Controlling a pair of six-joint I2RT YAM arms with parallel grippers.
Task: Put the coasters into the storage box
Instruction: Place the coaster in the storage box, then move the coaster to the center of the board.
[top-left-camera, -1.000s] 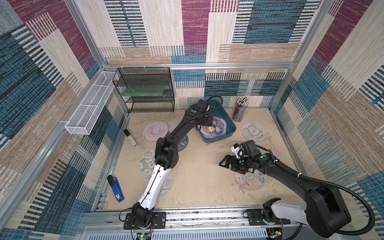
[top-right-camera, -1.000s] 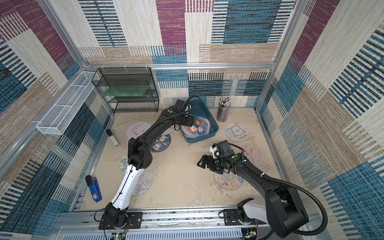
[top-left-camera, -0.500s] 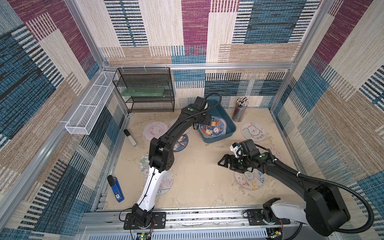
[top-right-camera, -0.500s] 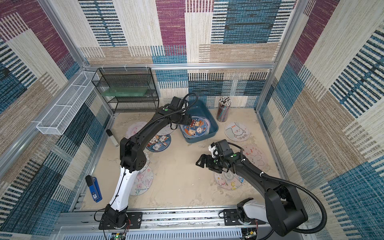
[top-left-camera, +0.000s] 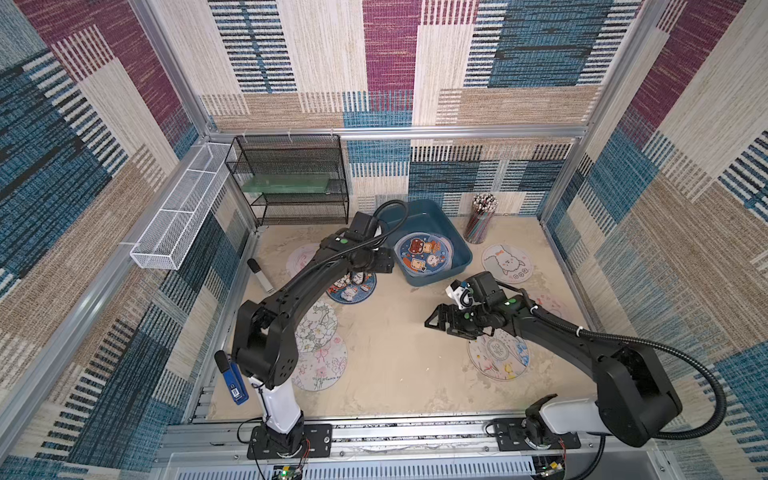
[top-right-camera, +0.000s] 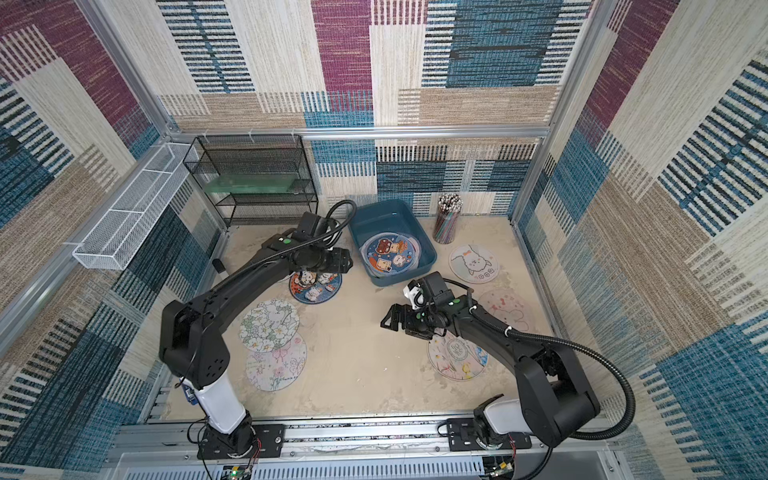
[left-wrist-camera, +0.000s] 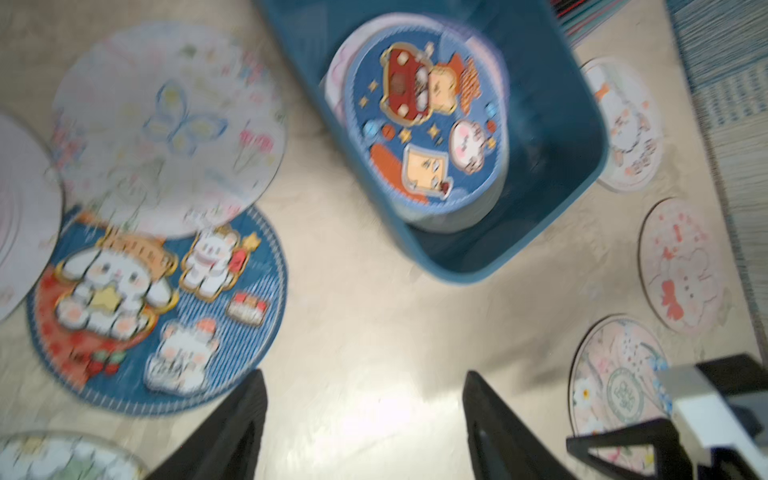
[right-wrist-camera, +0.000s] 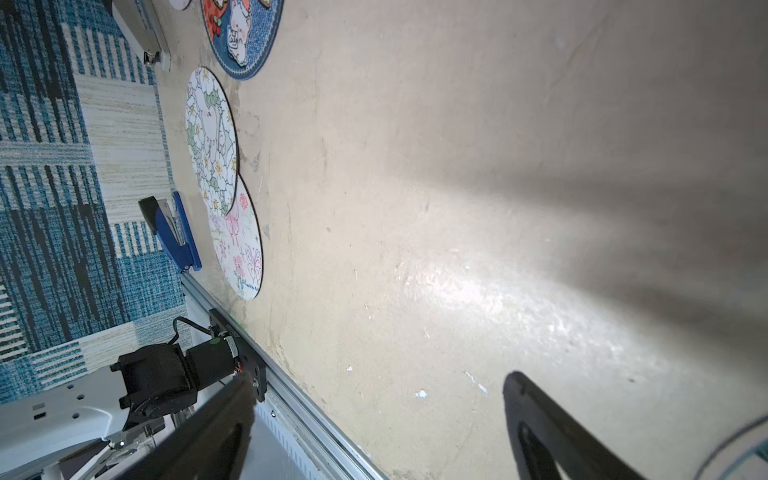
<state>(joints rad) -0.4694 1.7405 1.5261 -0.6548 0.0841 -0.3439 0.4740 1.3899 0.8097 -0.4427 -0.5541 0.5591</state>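
The teal storage box (top-left-camera: 460, 246) (top-right-camera: 358, 232) (left-wrist-camera: 582, 137) stands at the back. A dark blue cartoon coaster (top-left-camera: 424, 253) (top-right-camera: 390, 253) (left-wrist-camera: 428, 124) lies on top of the stack inside it. My left gripper (top-left-camera: 384, 266) (top-right-camera: 343, 264) (left-wrist-camera: 363, 374) hangs open and empty just left of the box. It is above another dark blue coaster (top-left-camera: 353, 289) (left-wrist-camera: 158, 307) on the table. My right gripper (top-left-camera: 436, 322) (top-right-camera: 390, 322) (right-wrist-camera: 382, 380) is open and empty over bare table. A pastel coaster (top-left-camera: 498, 357) lies under its arm. Several more coasters lie around, such as a lamb one (top-left-camera: 507, 264) and a flower one (top-left-camera: 318, 328).
A black wire rack (top-left-camera: 291, 183) and a white wire tray (top-left-camera: 174, 216) sit at the back left. A cup of pencils (top-left-camera: 480, 218) stands right of the box. A blue stapler (top-left-camera: 232, 378) and a grey one lie along the left edge.
My left gripper has drawn back out of the box to its left side and opened wider. The dark blue coaster stays in the box. The right arm has barely shifted.
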